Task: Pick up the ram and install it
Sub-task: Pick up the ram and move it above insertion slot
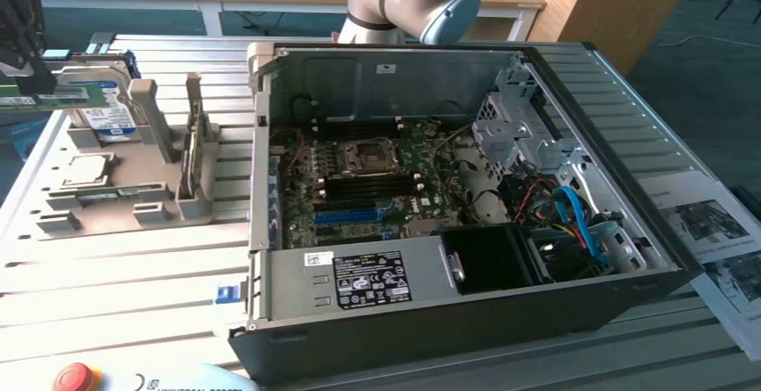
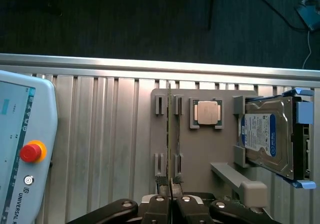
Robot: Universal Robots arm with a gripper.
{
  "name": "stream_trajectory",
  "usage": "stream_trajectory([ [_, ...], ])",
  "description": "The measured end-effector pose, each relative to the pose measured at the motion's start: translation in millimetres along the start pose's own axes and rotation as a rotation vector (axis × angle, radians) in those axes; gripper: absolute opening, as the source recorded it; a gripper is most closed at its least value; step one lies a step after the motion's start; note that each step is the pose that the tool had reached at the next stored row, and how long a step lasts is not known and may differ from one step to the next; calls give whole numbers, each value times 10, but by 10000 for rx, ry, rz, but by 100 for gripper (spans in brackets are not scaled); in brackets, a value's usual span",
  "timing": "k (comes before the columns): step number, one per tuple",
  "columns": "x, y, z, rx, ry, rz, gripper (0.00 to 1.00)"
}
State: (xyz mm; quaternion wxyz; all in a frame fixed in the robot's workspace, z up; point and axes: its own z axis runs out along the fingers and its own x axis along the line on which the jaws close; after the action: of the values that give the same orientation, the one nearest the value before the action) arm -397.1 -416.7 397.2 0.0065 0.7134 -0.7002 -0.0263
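Now, tool: closing narrow on the ram, its two fingers pressing against the stick's flat faces.
Ram, where: hanging in the tool at the exterior view's far left, just in front of the drive. I am judging it to be riding above the holder rather than sitting in its slots.
Ram, long axis: lying level, running across the exterior view from left to right. The wrist view is catching it edge-on, in line with the holder's paired slots.
Ram, facing: standing on its thin edge, broad faces turned sideways.
Why held so: pinching the faces is leaving the lower edge free, which I am guessing suits a socket.
Why the holder: it is keeping each part in its own nest, the chip lying flat and the drive standing upright, so the tool can be finding them easily.
Case: lying open on the surface, board facing up, well apart from the ram, toward the exterior view's right.
Pendant: resting on the surface near the holder, red button showing.
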Motion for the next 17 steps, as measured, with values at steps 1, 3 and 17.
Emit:
stream_trajectory([
  [1,0,-19,-1,0,0,0,12],
  [3,0,-60,-3,0,0,2,12],
  [17,7,-398,-18,-1,-1,1,12],
])
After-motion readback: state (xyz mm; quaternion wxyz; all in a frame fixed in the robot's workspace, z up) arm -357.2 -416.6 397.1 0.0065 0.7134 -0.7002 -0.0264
